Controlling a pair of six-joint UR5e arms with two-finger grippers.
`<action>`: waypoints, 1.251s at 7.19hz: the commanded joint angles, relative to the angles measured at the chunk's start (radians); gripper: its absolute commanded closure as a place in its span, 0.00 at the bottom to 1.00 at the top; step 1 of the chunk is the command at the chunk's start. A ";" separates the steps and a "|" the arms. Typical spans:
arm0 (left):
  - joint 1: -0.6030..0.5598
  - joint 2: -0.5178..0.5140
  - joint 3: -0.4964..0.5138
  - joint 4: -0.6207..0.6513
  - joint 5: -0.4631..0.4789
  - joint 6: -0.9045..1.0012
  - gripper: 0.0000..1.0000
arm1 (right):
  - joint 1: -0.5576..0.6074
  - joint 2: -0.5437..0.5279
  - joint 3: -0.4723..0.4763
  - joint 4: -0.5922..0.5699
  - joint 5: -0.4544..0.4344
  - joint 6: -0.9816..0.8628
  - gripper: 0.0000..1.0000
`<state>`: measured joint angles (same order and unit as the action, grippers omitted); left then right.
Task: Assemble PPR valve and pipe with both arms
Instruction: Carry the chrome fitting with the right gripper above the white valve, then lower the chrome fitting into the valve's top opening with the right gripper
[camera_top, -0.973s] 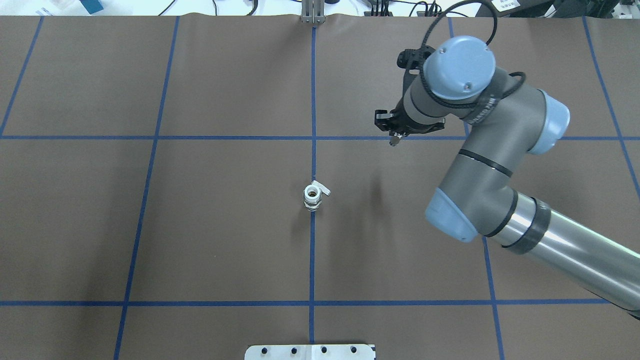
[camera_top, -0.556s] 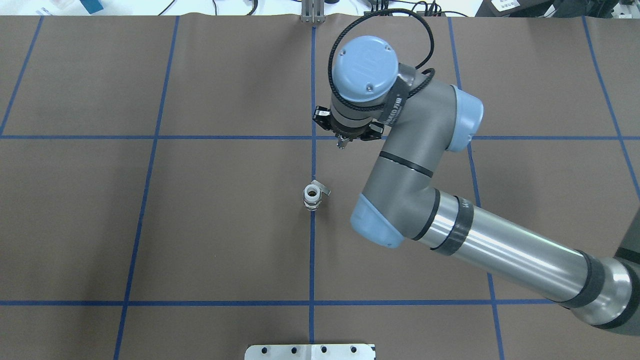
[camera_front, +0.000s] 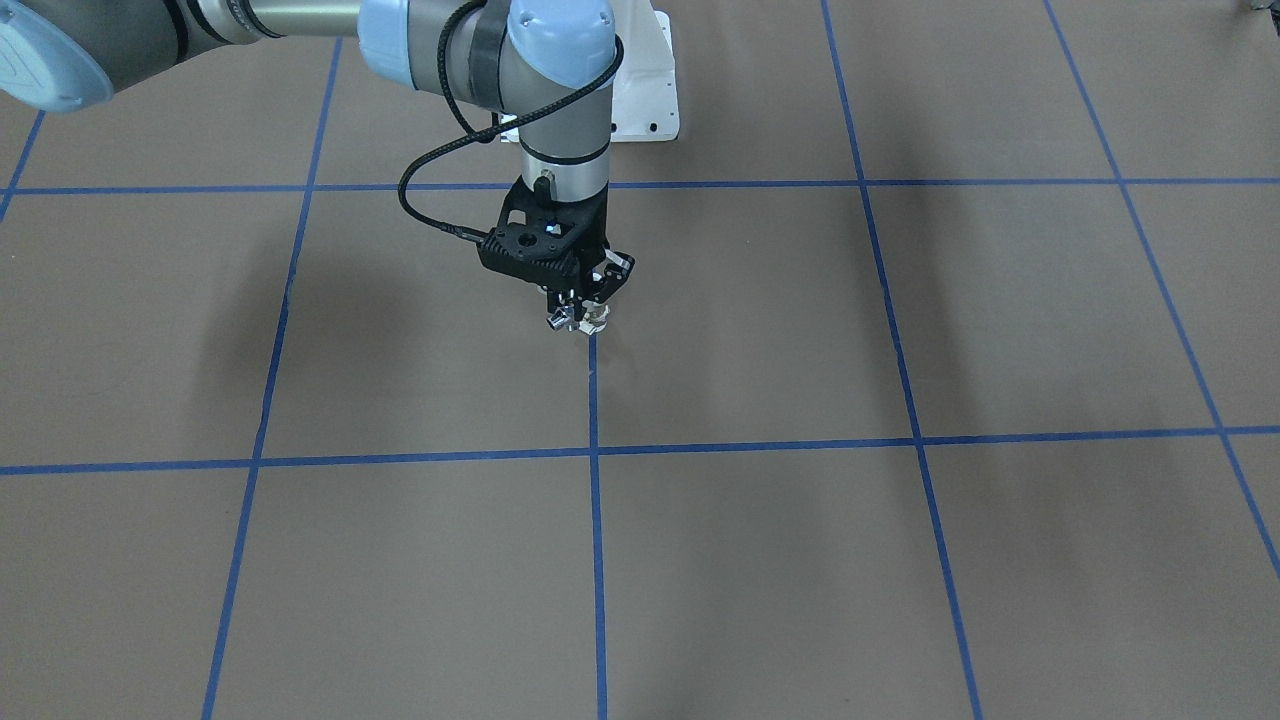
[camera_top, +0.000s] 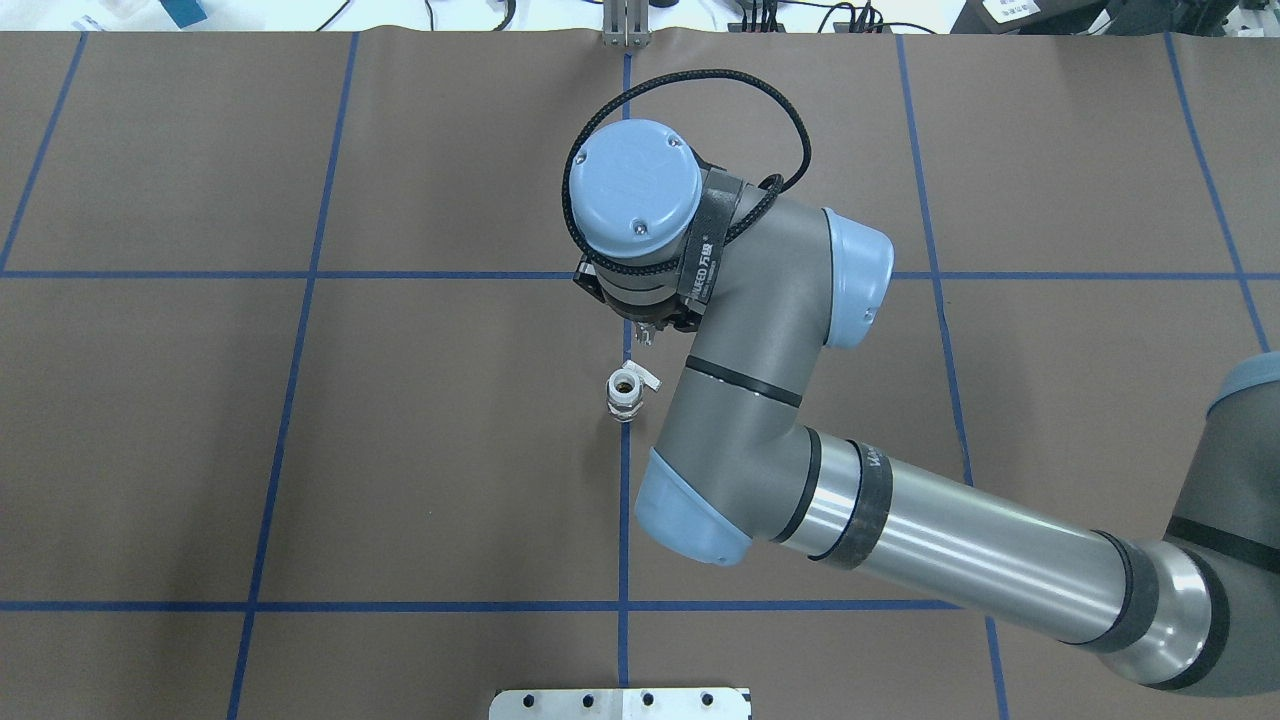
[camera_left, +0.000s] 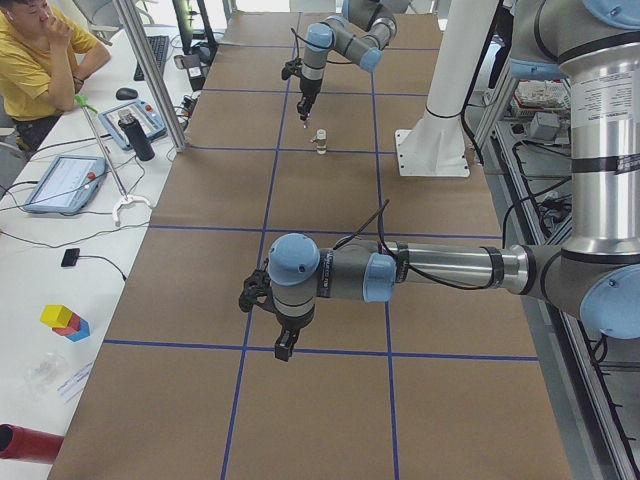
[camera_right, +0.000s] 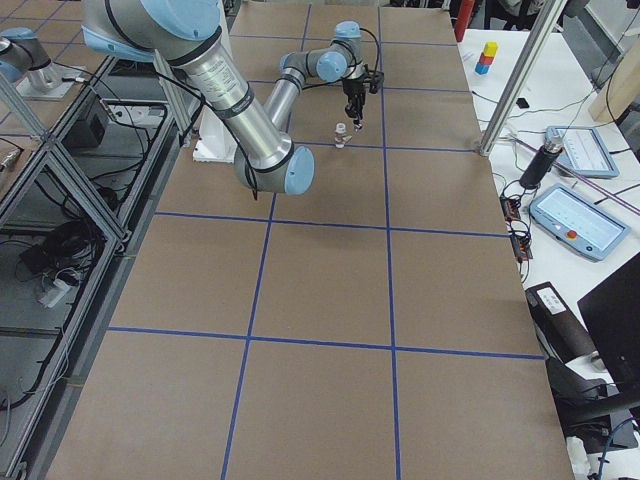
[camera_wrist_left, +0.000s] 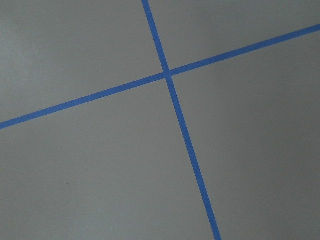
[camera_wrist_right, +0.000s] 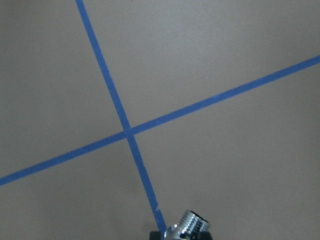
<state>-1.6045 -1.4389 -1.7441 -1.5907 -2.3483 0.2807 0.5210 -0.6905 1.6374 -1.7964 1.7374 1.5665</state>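
While the valve (camera_top: 623, 392) stands where it stood a second ago, upright on the surface (camera_top: 400, 470) with its open end up, the right arm (camera_top: 900, 540) has swung in from the right side toward the centre line. The right hand (camera_front: 575, 308) is closed on the pipe (camera_wrist_right: 192, 225), whose threaded end shows at the bottom of the right wrist view. It now hangs above the surface just beyond the valve, on the side away from the robot. That brings the two parts near each other but not yet in line, so the carrying looks nearly done and the mating has yet to start. The left hand (camera_left: 285, 345) hovers well apart from the valve, over bare surface; whether it is open or closed I cannot tell. With nothing steadying the valve, pressing the pipe in could tip it.
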 joint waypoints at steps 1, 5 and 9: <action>0.000 0.000 0.000 0.000 0.001 -0.002 0.00 | -0.036 0.002 0.036 -0.038 -0.002 0.045 1.00; 0.002 0.000 0.002 0.000 0.001 -0.002 0.00 | -0.055 0.002 0.041 -0.034 -0.039 0.046 1.00; 0.002 0.002 0.002 0.000 0.001 0.000 0.00 | -0.093 -0.003 0.062 -0.032 -0.064 0.052 1.00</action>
<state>-1.6030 -1.4386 -1.7428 -1.5907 -2.3470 0.2801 0.4387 -0.6936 1.6990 -1.8314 1.6864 1.6167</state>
